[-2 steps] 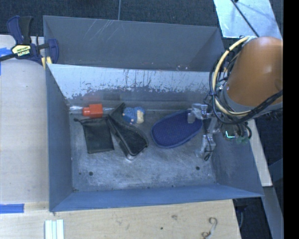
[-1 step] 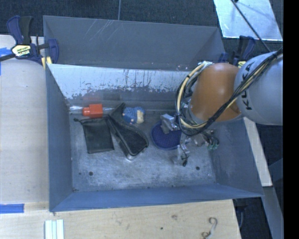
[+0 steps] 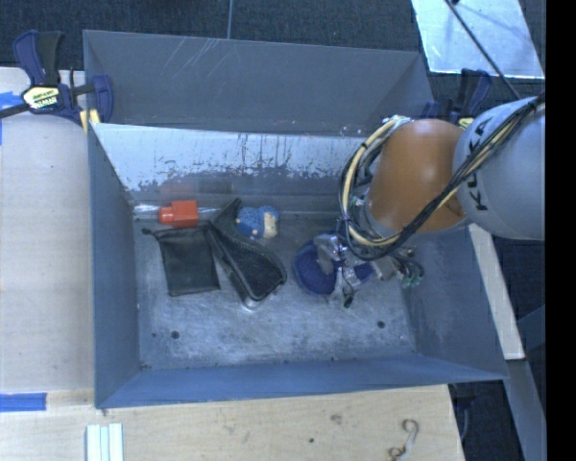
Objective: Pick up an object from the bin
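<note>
My gripper [image 3: 347, 279] hangs low at the right of the bin floor, under the arm's orange cover. Its metal fingers point down beside a dark blue rounded thing [image 3: 313, 268], which lies just to their left and touches or nearly touches them. Nothing shows between the fingers. Further left lies a black curved tool-like thing [image 3: 247, 262] with a small blue and yellow ball-like thing [image 3: 256, 222] behind it.
A flat black rectangular pad [image 3: 188, 262] lies at the left of the floor. Behind it an orange block on a clear stick [image 3: 176, 213] rests against the back wall. Bare floor stretches along the front of the bin.
</note>
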Robot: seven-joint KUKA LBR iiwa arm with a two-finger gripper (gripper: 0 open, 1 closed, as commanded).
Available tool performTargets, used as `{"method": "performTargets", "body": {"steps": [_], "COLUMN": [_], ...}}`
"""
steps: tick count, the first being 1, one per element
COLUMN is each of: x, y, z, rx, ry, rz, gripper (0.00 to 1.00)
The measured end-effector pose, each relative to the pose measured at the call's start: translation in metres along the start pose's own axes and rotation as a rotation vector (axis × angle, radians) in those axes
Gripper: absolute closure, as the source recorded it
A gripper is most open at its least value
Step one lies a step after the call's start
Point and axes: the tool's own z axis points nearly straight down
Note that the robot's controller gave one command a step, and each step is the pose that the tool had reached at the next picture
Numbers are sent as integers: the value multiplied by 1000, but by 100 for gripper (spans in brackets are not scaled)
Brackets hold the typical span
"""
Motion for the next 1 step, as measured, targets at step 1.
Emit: {"method": "performTargets", "body": {"steps": [1], "x": [20], "y": [-15], "z": [-132], "rx": [0], "ry": [1], "rz": [-12], "gripper": [100]}}
